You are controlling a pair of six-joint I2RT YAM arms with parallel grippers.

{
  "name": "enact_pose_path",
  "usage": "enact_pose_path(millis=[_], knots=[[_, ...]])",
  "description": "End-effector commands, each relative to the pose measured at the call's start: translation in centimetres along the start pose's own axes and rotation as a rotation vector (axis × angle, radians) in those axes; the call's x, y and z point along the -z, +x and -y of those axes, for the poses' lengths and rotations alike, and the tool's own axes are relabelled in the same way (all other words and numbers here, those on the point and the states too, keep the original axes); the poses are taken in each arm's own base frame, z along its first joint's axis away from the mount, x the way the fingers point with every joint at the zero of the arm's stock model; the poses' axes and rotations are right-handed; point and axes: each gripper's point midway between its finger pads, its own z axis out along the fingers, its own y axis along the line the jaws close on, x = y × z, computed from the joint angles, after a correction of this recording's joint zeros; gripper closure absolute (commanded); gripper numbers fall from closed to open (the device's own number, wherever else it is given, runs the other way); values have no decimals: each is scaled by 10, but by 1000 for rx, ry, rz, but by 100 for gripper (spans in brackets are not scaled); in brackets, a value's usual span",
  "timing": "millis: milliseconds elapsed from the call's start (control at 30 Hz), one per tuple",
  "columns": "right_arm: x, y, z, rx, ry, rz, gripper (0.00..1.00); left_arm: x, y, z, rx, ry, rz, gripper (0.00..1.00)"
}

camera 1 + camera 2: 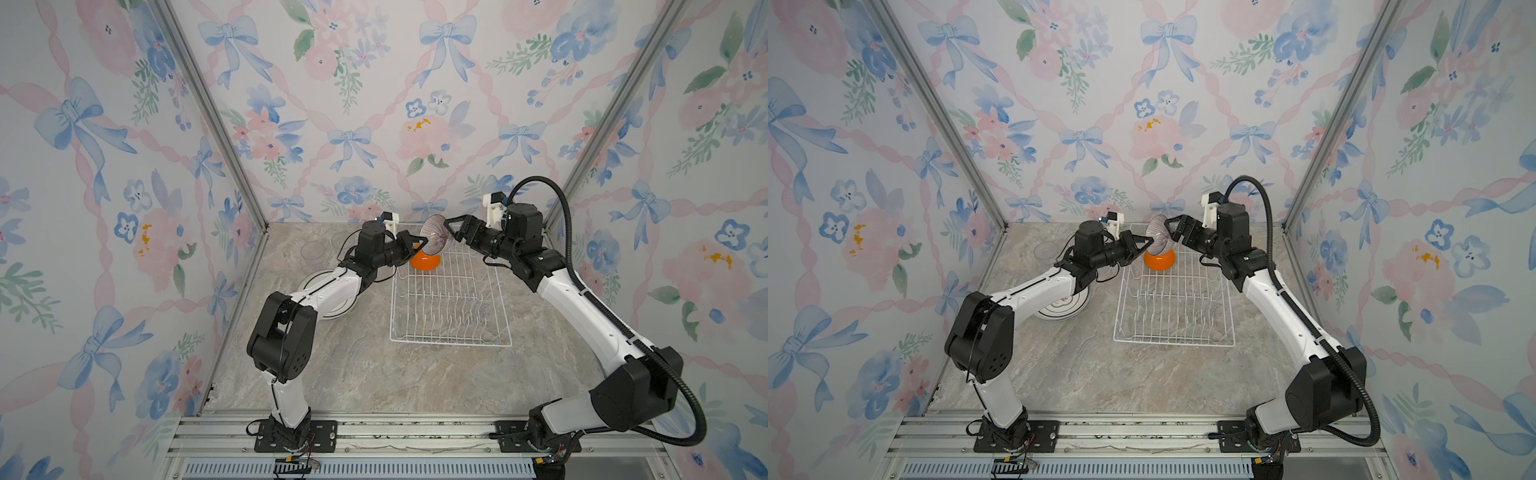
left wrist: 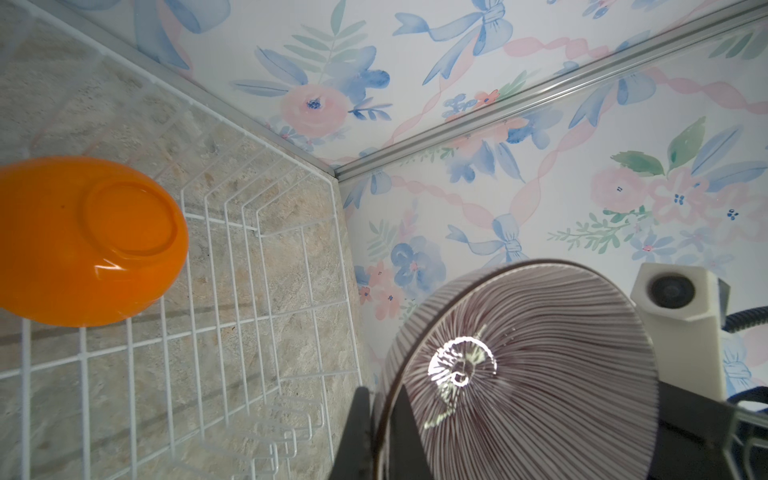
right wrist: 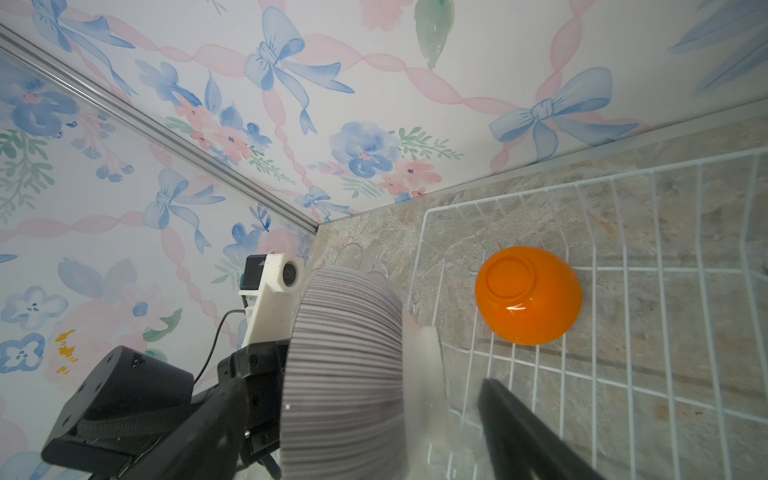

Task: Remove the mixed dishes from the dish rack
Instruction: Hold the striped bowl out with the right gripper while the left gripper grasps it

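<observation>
The ribbed bowl [image 1: 432,237] [image 1: 1158,237] is held on edge in the air, just above centre in both top views. It hangs over the far end of the dish rack [image 1: 451,344] [image 1: 1173,343].

The left gripper [image 1: 422,241] [image 1: 1148,241] is clamped on the bowl's rim. In the left wrist view its two dark fingers [image 2: 359,432] pinch the thin wall of the bowl [image 2: 519,374].

The right gripper [image 1: 451,230] [image 1: 1173,227] stands at the opposite edge of the bowl with its jaws spread wide and no clamp applied. Contact with the bowl cannot be determined.

Directly below the ribbed bowl, the orange bowl [image 1: 424,262] [image 1: 1158,262] [image 2: 83,241] [image 3: 528,295] sits upside down inside the rack's far end.

White plates [image 1: 309,284] [image 1: 1059,309] lie flat on the table [image 1: 374,374], left of the rack and partly under the left arm. Clear tumblers [image 1: 311,249] [image 1: 1045,249] stand further back, toward the upper left of the table.
</observation>
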Motion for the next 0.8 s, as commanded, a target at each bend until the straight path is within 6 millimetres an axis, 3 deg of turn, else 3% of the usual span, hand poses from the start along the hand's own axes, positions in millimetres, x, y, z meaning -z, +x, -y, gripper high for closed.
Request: enact_pose_path(millis=[0, 367, 767], knots=[[11, -3, -6, 10, -2, 21, 10, 15, -17, 38, -78, 72, 58, 100], [17, -6, -8, 12, -4, 35, 0, 20, -22, 38, -103, 52, 77, 100], [13, -7, -8, -3, -18, 31, 3, 27, -27, 39, -120, 43, 96, 100]])
